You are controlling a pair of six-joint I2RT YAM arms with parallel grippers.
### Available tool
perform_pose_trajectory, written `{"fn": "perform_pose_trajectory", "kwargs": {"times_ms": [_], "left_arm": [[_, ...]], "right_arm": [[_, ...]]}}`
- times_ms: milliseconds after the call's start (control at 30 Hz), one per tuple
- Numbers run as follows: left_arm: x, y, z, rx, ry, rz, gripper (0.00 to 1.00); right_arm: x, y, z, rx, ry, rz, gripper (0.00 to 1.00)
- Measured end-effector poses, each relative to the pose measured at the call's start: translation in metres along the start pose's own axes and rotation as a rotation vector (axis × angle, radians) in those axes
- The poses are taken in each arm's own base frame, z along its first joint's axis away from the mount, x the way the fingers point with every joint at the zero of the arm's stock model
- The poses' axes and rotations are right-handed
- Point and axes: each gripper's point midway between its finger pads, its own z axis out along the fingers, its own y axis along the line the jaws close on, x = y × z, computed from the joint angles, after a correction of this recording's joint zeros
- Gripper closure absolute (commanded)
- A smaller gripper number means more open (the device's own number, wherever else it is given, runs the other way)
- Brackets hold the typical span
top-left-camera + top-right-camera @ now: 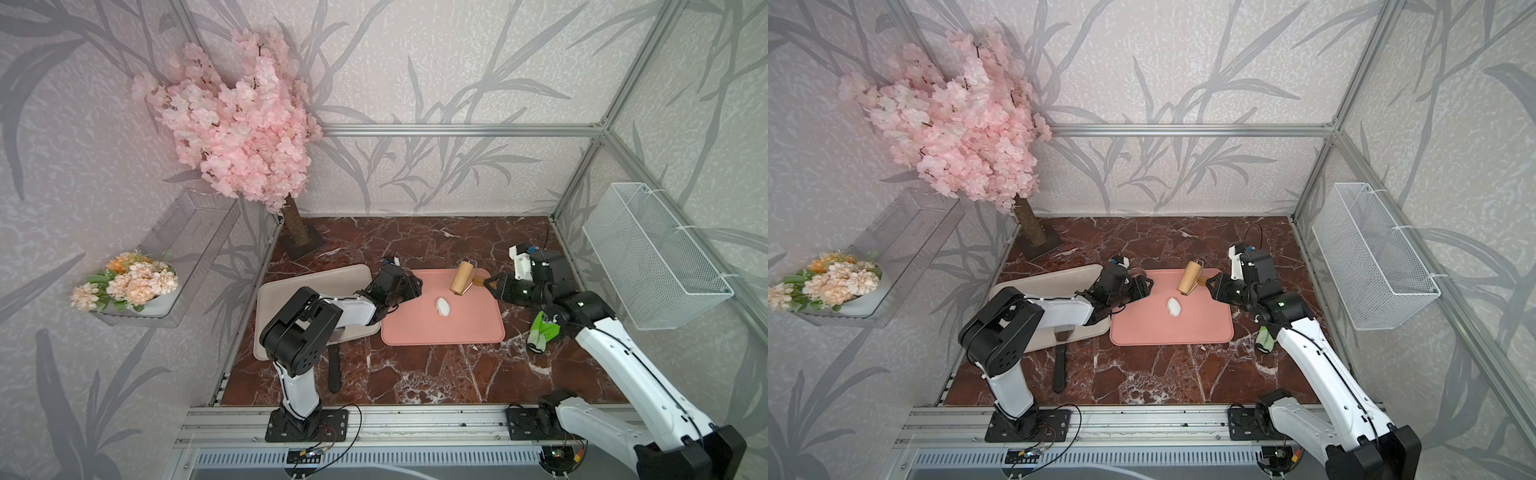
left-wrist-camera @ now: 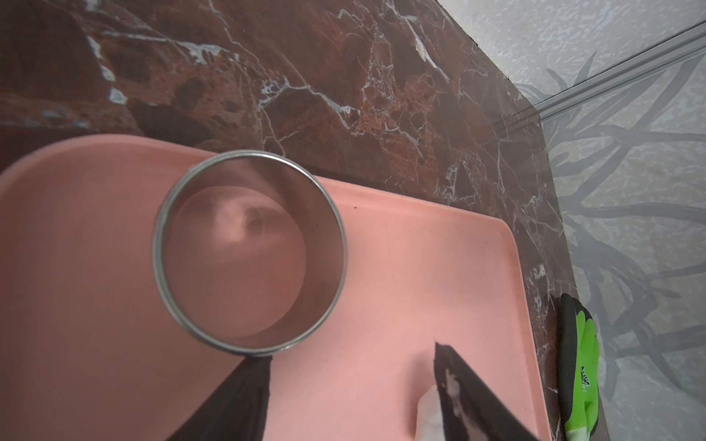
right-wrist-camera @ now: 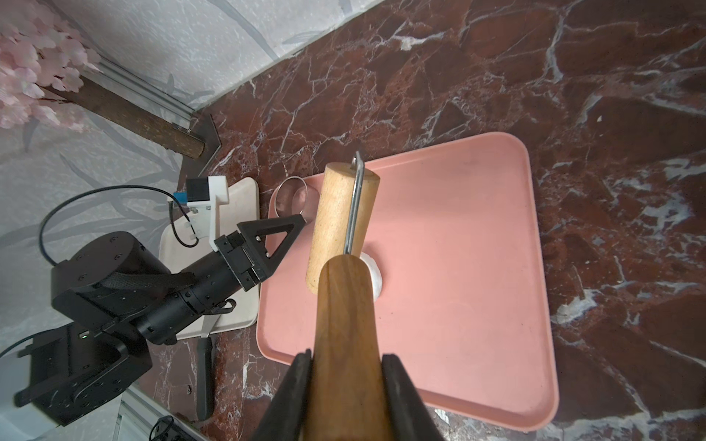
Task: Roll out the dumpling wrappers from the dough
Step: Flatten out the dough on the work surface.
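The dough [image 1: 443, 306] lay as one rounded, unflattened white lump near the middle of the pink mat [image 1: 478, 328]. No part of it had been pressed thin. No dumpling wrappers were visible in any view.

The wooden roller [image 1: 460, 279] sat toward the far edge of the mat in both top views, clear of the dough. Whether its drum touched the mat could not be determined. The right gripper [image 3: 345, 359] was clamped on the roller's dark handle, one finger on each side.

The left gripper [image 2: 351, 353] was at the mat's far left corner, its fingers spread with nothing between them. A shiny metal ring [image 2: 248, 248] stood on the mat just beyond its fingertips.

Assessment: the task was at an early stage. The tool was in hand, but rolling had not begun. Remaining steps: bring the roller onto the lump, flatten it into a sheet, and form round discs, probably with the metal ring.
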Motion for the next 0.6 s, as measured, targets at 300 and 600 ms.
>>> {"fn": "perform_pose_trajectory", "kwargs": {"times_ms": [300,600], "left_arm": [[-0.013,-0.015,-0.027,0.042,-0.024,0.041,0.32],[0.001,0.002,-0.069,-0.057,0.049,0.066,0.47]], "right_arm": [[0.011,0.013,0.014,0.056,0.147,-0.105,1.0],[0.006,0.028,0.033,0.133,0.262,-0.255,1.0]]}}
